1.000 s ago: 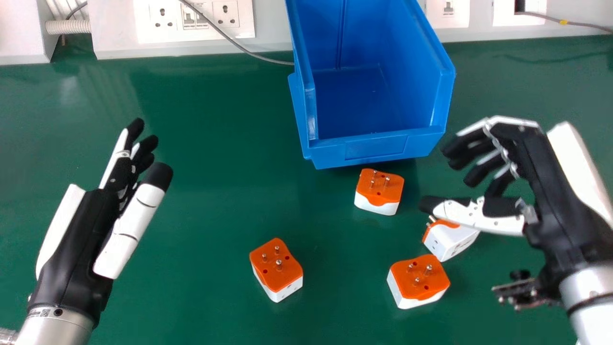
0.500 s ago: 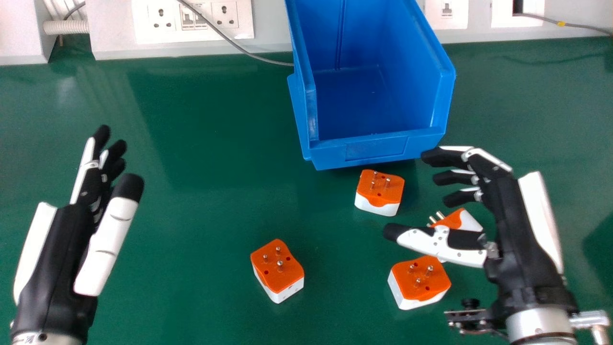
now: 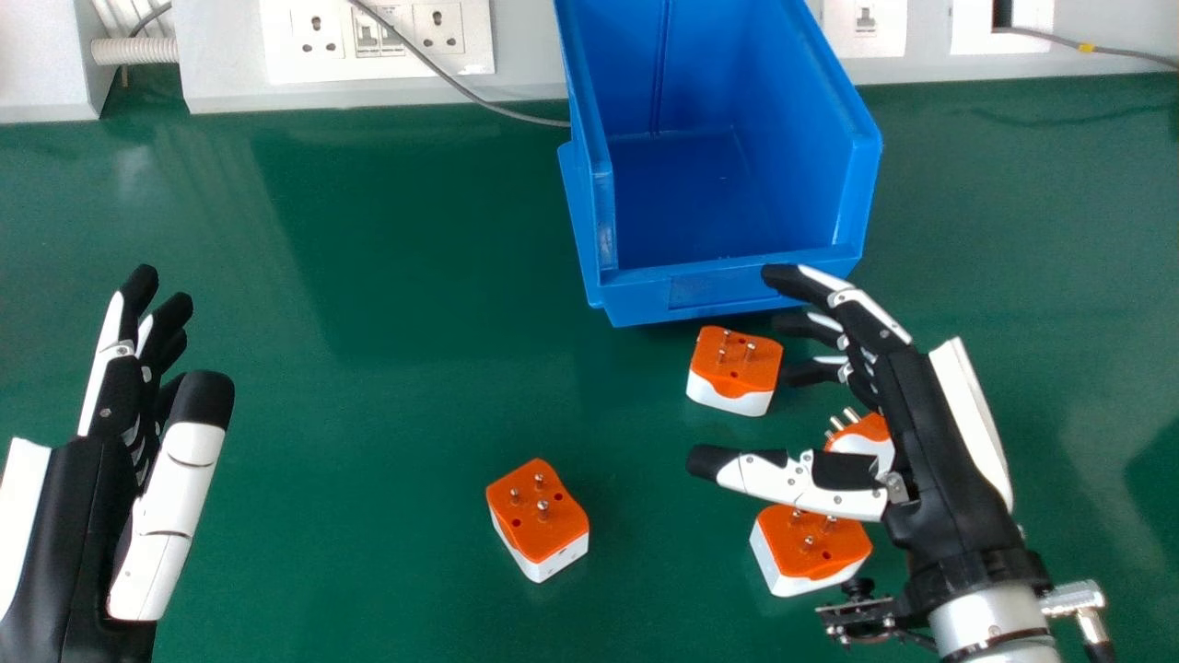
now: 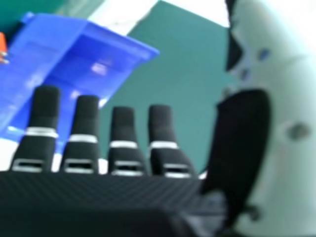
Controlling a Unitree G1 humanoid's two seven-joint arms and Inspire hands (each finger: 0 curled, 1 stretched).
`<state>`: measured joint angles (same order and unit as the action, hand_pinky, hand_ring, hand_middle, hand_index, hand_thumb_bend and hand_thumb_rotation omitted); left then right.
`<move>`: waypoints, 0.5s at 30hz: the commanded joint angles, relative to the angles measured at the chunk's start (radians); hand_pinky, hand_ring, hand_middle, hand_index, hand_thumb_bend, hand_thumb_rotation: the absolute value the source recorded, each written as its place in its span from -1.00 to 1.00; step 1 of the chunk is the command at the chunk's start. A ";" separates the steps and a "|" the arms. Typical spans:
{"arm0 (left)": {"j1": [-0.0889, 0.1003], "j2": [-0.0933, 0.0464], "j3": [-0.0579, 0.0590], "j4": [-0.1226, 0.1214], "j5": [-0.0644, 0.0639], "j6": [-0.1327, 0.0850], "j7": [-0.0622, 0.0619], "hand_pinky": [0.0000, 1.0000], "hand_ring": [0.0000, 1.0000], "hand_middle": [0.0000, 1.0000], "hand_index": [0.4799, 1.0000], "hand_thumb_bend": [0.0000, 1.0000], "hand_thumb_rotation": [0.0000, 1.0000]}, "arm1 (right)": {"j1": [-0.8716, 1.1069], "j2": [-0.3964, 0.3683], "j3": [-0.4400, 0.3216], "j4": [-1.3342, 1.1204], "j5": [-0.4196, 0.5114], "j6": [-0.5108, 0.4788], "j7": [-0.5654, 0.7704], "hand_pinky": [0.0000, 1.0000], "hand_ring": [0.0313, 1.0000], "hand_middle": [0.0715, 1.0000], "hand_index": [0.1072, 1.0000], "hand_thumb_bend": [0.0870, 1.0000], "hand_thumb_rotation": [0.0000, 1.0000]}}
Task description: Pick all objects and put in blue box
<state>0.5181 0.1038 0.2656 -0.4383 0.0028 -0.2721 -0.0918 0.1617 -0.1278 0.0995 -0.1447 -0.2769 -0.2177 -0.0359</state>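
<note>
Currently | side-lying adapter (image 3: 864,444) | partly hidden beneath right robot hand (image 3: 935,442)

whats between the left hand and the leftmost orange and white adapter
In the head view, only bare green tabletop lies between the left hand and that adapter.

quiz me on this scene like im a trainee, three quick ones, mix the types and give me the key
1. Multiple choice: which way do the pins of the adapter nearest the blue box point?
A) down
B) up
C) toward the robot

2. True or false: the robot's left hand is gripping an adapter.

3. Fill the gap: in the head view, the hand nearer the blue box is the robot's ____ one.

Key: 1 B; 2 false; 3 right
</note>
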 commanded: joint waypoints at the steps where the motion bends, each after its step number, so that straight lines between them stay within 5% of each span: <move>1: 0.009 -0.006 -0.007 -0.022 -0.001 -0.023 0.005 0.83 0.91 0.90 0.90 0.51 0.88 | -0.016 -0.009 -0.011 -0.018 0.020 -0.031 0.004 0.38 0.64 0.76 0.62 0.35 -0.64; 5: 0.005 -0.005 -0.011 -0.026 -0.014 -0.016 -0.001 0.84 0.91 0.90 0.90 0.53 0.84 | -0.002 -0.001 -0.013 -0.009 0.024 -0.053 0.001 0.40 0.66 0.79 0.64 0.35 -0.61; 10: -0.002 -0.006 -0.027 -0.027 -0.002 -0.020 0.000 0.85 0.91 0.90 0.91 0.51 0.83 | 0.017 0.000 -0.013 0.002 0.025 -0.078 -0.001 0.44 0.70 0.82 0.68 0.35 -0.61; 15: -0.004 -0.013 -0.059 -0.011 0.011 -0.037 0.002 0.86 0.92 0.91 0.93 0.50 0.83 | 0.028 -0.012 -0.015 0.022 0.040 -0.103 0.016 0.51 0.77 0.88 0.74 0.35 -0.59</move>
<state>0.5167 0.0929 0.2136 -0.4387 0.0058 -0.2751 -0.0910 0.1867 -0.1298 0.0908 -0.1160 -0.2475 -0.2833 -0.0232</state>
